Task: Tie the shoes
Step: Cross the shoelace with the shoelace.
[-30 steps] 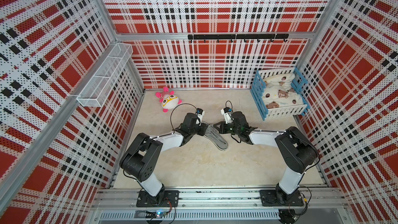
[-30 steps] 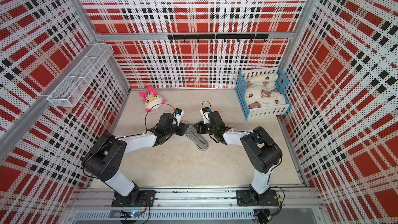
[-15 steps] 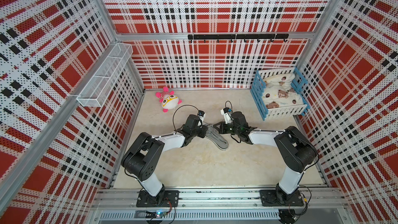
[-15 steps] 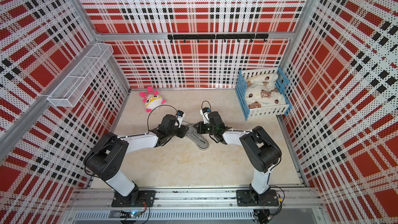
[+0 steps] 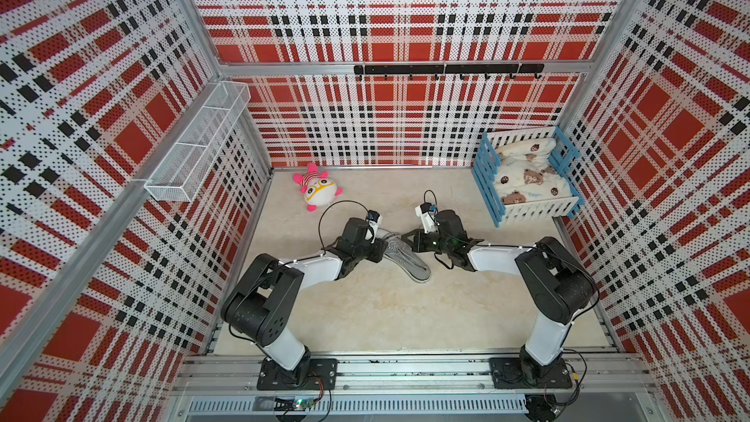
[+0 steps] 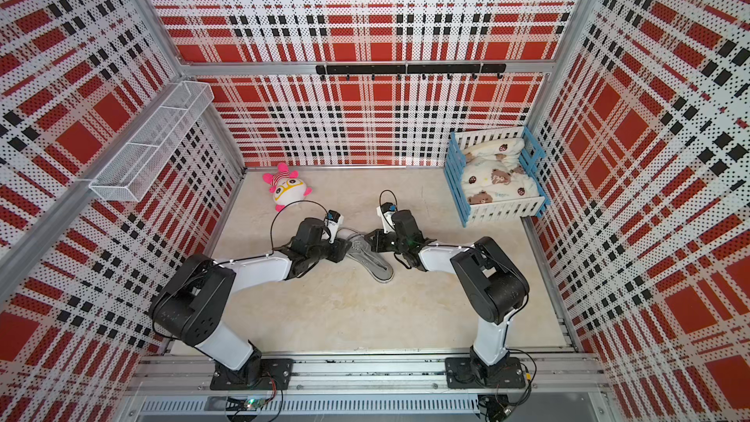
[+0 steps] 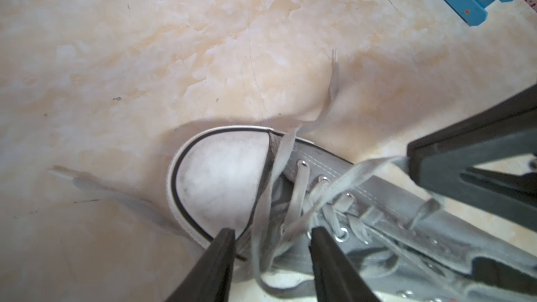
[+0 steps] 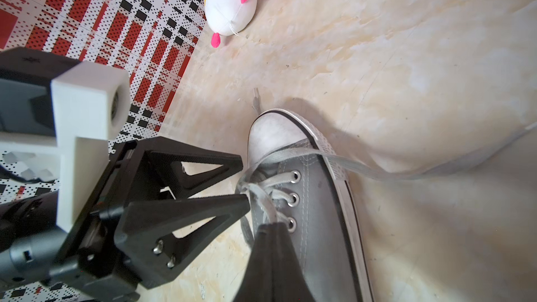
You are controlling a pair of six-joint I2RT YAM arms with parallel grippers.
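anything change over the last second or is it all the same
Almost nothing. The left gripper shifted only a touch beside the grey canvas sneaker, jaws open around its pale grey laces; nothing was grasped or released. The right gripper stayed shut on a lace, and the sneaker, pink-and-white plush toy and blue-and-white slatted crib kept their places.

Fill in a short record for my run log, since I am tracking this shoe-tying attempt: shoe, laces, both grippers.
shoe: grey sneaker, upright on the table, untied
laces: loose, ends trailing on the table
left gripper: open, jaws astride a lace beside the toe cap
right gripper: shut on a lace by the eyelets
nearby: plush toy, apart from the shoe
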